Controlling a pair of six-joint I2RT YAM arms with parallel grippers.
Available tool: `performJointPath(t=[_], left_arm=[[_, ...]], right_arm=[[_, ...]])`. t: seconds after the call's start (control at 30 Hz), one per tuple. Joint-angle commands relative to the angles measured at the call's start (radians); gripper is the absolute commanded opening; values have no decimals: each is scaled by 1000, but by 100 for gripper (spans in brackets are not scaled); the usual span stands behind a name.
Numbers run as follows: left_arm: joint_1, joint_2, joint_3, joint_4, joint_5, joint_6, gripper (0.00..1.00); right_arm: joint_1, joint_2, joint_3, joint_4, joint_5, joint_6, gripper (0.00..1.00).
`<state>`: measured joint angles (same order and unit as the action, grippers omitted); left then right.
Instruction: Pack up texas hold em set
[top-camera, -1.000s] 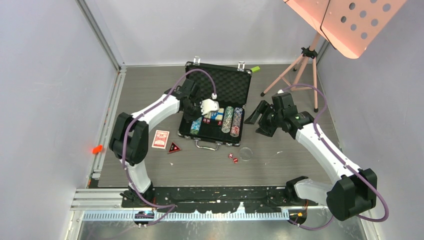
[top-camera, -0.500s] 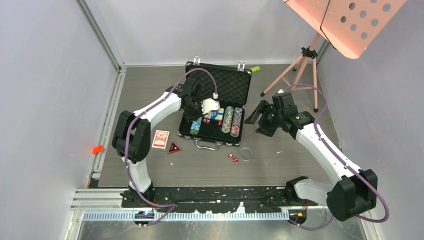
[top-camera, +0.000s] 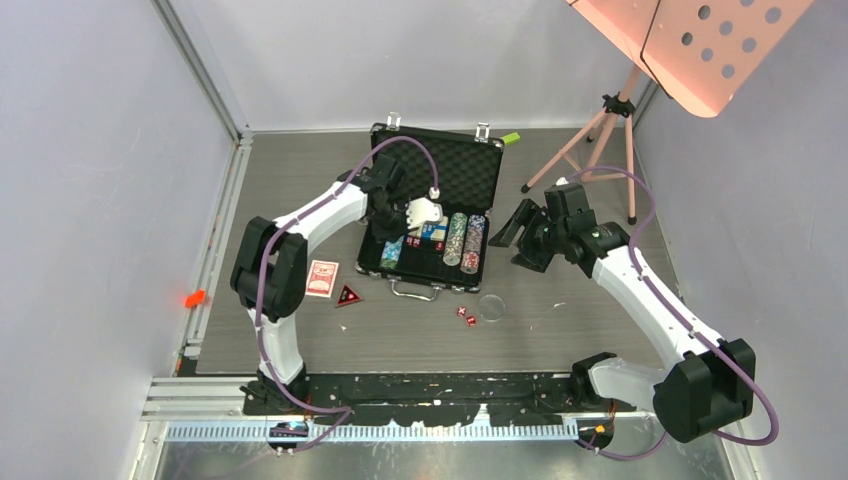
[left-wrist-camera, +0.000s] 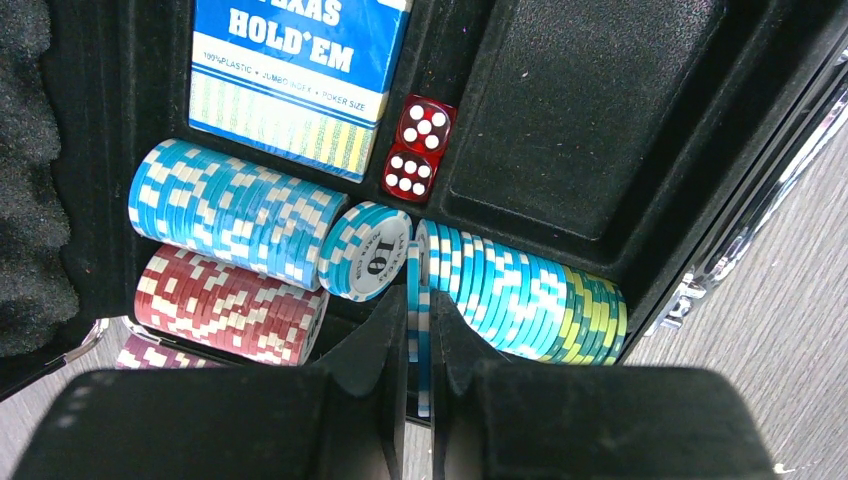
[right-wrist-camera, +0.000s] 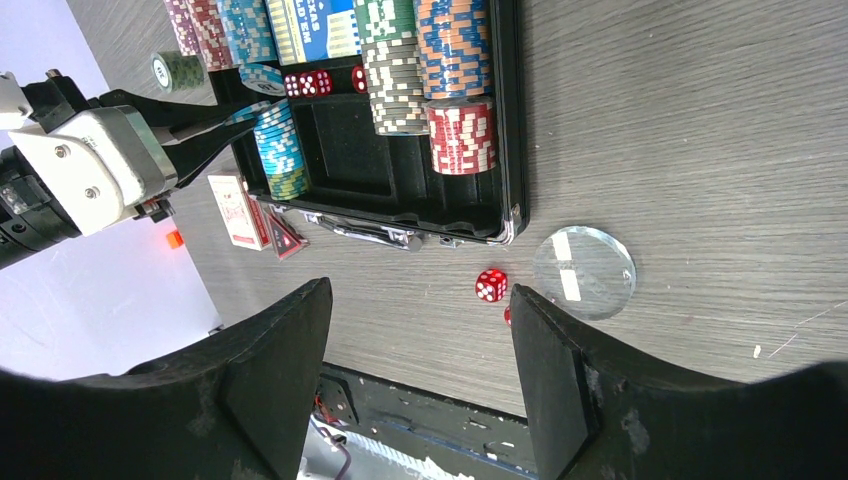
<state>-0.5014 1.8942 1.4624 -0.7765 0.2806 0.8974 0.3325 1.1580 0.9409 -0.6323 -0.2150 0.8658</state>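
Briefcase (top-camera: 372, 262) sits open at the centre of the overhead view, its lid (top-camera: 465, 175) laid back toward the top of the frame, and I judge the packing a good half done. Rows of chips (top-camera: 465, 243) fill its right side. A blue card box (left-wrist-camera: 295, 80) lies at the top of the left wrist view, with a pair of dice (left-wrist-camera: 416, 148) tucked just beside it. My left gripper (left-wrist-camera: 420, 310) is nearly closed, pinching two thin blue-and-white chips (left-wrist-camera: 416, 265) edge-on at the gap between the two blue rows in the lower half of that view. I'd say these chips are not yet seated. The slot (left-wrist-camera: 590, 110) at the upper right of that view holds nothing.

Left to do, as I read it: the red-backed card deck (top-camera: 321, 278) and red triangle (top-camera: 348, 296) lie on the table (top-camera: 600, 330) left of the case handle (top-camera: 415, 290). Two red dice (top-camera: 465, 316) and the clear disc (top-camera: 491, 307) lie just below its lower right corner. My right gripper (right-wrist-camera: 420, 300) hangs with jaws wide and nothing between them, over the table near the disc. Once those go in, the lid has to close and the latches (top-camera: 483, 130) snap.
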Motion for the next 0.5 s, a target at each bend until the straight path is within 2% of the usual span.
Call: performJointPath(t=[0.0, 0.17, 0.3, 0.47], left_arm=[[-9, 23, 12, -43, 0, -13, 4], [-9, 22, 18, -42, -9, -5, 6], [-9, 22, 34, -48, -8, -2, 1], [-9, 23, 56, -52, -17, 7, 0]], right_arm=[[1, -19, 39, 2, -3, -13, 72], [0, -18, 39, 2, -1, -14, 72], [0, -16, 41, 2, -1, -14, 72], [0, -17, 42, 0, 0, -14, 72]])
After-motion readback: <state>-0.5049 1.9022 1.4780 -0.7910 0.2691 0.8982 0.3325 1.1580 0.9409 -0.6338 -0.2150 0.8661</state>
